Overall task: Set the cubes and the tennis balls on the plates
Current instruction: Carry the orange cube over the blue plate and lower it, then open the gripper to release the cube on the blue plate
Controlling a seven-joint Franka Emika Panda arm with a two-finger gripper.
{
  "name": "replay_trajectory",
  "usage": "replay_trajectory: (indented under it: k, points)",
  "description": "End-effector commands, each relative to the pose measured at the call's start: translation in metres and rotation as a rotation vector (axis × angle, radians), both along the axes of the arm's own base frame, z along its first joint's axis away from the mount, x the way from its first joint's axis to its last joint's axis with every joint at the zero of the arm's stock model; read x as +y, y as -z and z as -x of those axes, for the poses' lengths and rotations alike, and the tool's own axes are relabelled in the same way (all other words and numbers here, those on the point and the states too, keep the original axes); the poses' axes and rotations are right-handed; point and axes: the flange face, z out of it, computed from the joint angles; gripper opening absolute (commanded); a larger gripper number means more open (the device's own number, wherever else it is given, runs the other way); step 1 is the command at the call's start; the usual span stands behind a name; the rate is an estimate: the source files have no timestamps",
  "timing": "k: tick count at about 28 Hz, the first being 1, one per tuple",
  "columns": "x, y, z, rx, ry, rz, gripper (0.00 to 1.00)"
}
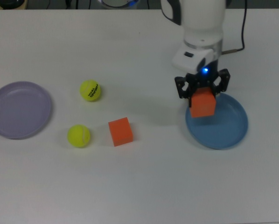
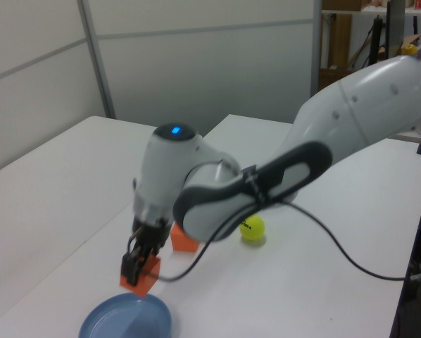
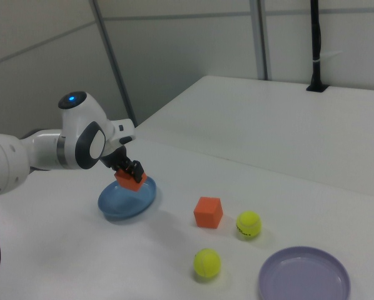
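My gripper (image 1: 202, 95) (image 2: 139, 266) (image 3: 129, 174) is shut on an orange cube (image 1: 203, 103) (image 2: 141, 276) (image 3: 130, 181) and holds it in the air over the left part of the blue plate (image 1: 228, 128) (image 2: 126, 320) (image 3: 121, 203) in the top view. The second orange cube (image 1: 120, 131) (image 2: 184, 240) (image 3: 208, 212) rests on the table. A lettered tennis ball (image 1: 90, 90) (image 2: 252, 228) (image 3: 248, 224) and a plain tennis ball (image 1: 79, 136) (image 3: 207, 263) lie between that cube and the lavender plate (image 1: 18, 109) (image 3: 304, 276).
A black cable (image 1: 232, 44) (image 2: 351, 253) runs from the arm's wrist over the white table (image 1: 144, 186). A wall panel (image 2: 196, 63) stands behind the table in the left view. A black pole (image 3: 315, 44) stands on the far table in the right view.
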Motion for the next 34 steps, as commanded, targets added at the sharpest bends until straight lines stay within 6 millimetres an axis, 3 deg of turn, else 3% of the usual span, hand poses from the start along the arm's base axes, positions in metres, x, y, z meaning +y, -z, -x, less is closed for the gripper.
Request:
replay_trajectory:
  k: [1,6,14,15,17,18,26,28,32,34]
  points:
    - [0.030,0.033,-0.010,-0.013,0.021,0.030,0.00]
    - [0.052,0.050,0.000,-0.001,-0.004,0.034,0.00]
    - [0.058,0.060,0.002,0.010,-0.012,0.036,0.00]
    - [0.058,0.060,0.002,0.010,-0.012,0.036,0.17]
    - [0.057,0.061,0.002,0.010,-0.013,0.039,0.94]
    - [0.058,0.061,0.002,0.010,-0.013,0.038,1.00]
    - [0.055,0.053,-0.001,0.022,0.068,0.004,1.00]
    - [0.053,0.033,-0.007,-0.006,0.073,-0.015,1.00]
    - [0.031,0.006,-0.020,-0.042,0.083,-0.016,1.00]
    - [0.005,-0.001,-0.033,-0.042,0.052,0.025,1.00]
